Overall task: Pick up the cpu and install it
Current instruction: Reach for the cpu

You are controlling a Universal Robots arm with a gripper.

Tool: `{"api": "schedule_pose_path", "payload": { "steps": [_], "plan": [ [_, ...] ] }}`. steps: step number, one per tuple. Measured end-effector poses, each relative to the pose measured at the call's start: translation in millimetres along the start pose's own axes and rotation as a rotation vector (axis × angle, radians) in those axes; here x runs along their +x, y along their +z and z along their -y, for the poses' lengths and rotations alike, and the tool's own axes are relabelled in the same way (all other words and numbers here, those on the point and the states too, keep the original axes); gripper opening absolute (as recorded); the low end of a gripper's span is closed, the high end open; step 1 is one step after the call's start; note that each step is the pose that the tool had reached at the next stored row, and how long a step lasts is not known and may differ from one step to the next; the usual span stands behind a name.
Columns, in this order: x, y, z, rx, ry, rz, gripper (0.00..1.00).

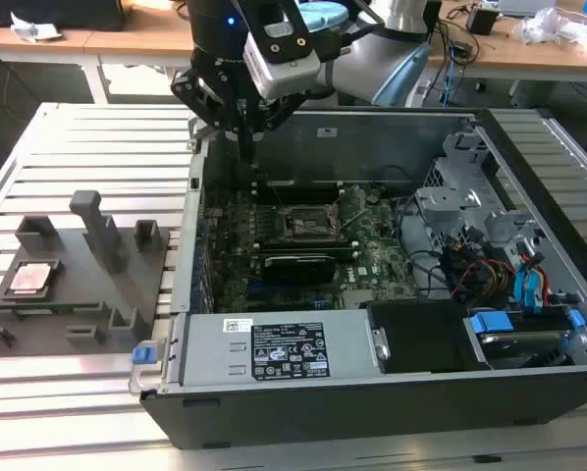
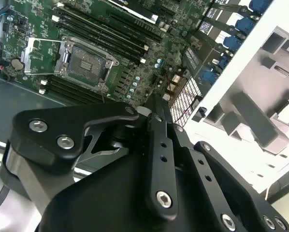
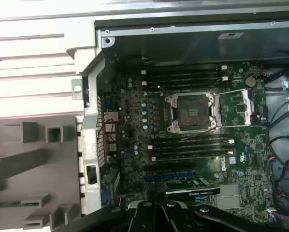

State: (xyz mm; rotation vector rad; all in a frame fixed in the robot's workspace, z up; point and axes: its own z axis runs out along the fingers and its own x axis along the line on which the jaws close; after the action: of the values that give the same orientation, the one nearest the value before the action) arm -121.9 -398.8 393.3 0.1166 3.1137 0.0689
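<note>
The cpu (image 1: 30, 279), a small square chip with a shiny pinkish top, lies flat in a recess of the grey fixture (image 1: 78, 294) at the exterior view's left, outside the computer case. My gripper (image 1: 246, 147) hangs above the case's back left corner, well away from the cpu, fingers pointing down, shut and holding nothing. The motherboard socket (image 1: 308, 228) lies open and bare, its metal frame (image 3: 238, 108) flipped aside. In both wrist views the socket (image 2: 85, 63) (image 3: 190, 112) lies beyond the gripper (image 2: 154, 104).
The open black computer case (image 1: 372, 392) lies on a slatted white table (image 1: 68, 137). Its left wall (image 1: 190, 245) stands between fixture and motherboard. Memory slots (image 3: 188, 145) flank the socket; a drive cage and cables (image 1: 480, 255) fill the right. Upright grey posts (image 1: 97, 226) rise from the fixture.
</note>
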Motion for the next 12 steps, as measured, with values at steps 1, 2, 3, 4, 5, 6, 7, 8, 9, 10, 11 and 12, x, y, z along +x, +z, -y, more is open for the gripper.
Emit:
{"api": "schedule_pose_path", "payload": {
  "steps": [1, 2, 3, 4, 5, 6, 7, 8, 9, 10, 11, 12],
  "plan": [
    [1.8, 0.0, 0.2, 0.0, 0.0, 0.0001, 0.11],
    [6.4, -0.2, 0.5, 0.0, 0.0, 0.0, 0.11],
    [9.6, -0.2, 0.7, 0.0, 0.0, 0.0001, 0.11],
    [12.4, -0.3, 0.9, 0.0001, 0.0, 0.0, 0.11],
    [15.5, -0.4, 1.2, 0.0003, 0.0, 0.0002, 0.11],
    [17.9, -0.5, 1.3, 0.0005, 0.0, 0.0003, 0.11],
    [21.1, -0.5, 1.6, 0.0005, 0.0, 0.0003, 0.11],
    [24.1, -0.6, 1.8, 0.0005, 0.0, 0.0003, 0.11],
    [26.3, -0.7, 2.0, 0.0004, 0.0, 0.0003, 0.11],
    [28.0, -0.7, 2.1, 0.0005, 0.0, 0.0003, 0.11],
    [32.3, -0.9, 2.4, 0.0005, 0.0, 0.0003, 0.11],
    [34.5, -0.9, 2.6, 0.0005, 0.0, 0.0003, 0.11]
  ]
}}
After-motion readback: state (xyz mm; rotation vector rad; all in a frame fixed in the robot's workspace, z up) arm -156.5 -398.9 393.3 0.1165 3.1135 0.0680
